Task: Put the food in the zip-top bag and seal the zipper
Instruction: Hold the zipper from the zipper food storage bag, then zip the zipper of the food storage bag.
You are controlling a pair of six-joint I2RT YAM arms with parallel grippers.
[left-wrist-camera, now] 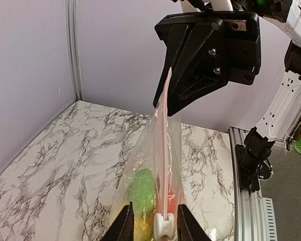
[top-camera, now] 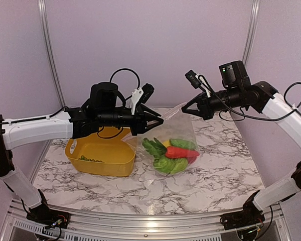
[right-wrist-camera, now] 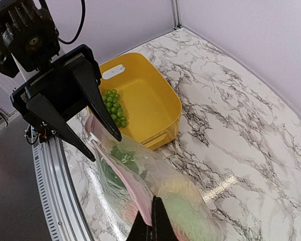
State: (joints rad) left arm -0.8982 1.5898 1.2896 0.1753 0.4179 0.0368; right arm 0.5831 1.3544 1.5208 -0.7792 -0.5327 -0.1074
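Slippage looms: left gripper (left-wrist-camera: 154,223), half-open astride the white plastic slider (left-wrist-camera: 164,224), may close off-centre, while right gripper (top-camera: 183,110) pinches shut on the pinkish zipper strip (left-wrist-camera: 165,165) of the clear crinkly bag (top-camera: 184,128).

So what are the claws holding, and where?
The right gripper pinches the clear bag by one end of its pink zipper strip. The left gripper flanks the white slider partway along the strip; a firm grip cannot be told.
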